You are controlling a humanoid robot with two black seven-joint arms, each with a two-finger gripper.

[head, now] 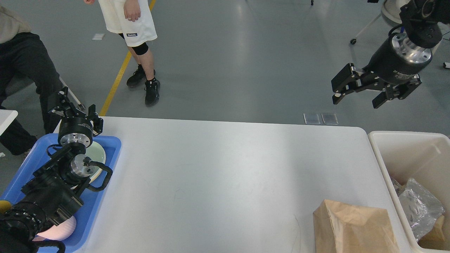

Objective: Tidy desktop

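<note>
Nearest, brown paper bag [355, 228] stands on the counter [218, 168] at its near right corner, just beside the cream bin [386, 138], which already holds crumpled clear plastic [418, 207]. Bag is the only loose item on the white top; rest of the surface is bare. Near left, blue tray [112, 144] sits at the counter's left end with a pale plate [100, 154] and a pinkish dish [61, 228] in it, left arm lying over it. Left gripper [72, 110] pokes past the tray's far edge, fingers apart, holding nothing. Farther off, right gripper [355, 91] hangs high over the floor beyond the far right corner, jaws spread wide, empty. Step in hand, likely: right arm heading for the bag. Next move needs it to come down and toward the robot, close on the bag's top, then lift it into the bin. Beyond, one person stands on the grey floor.
</note>
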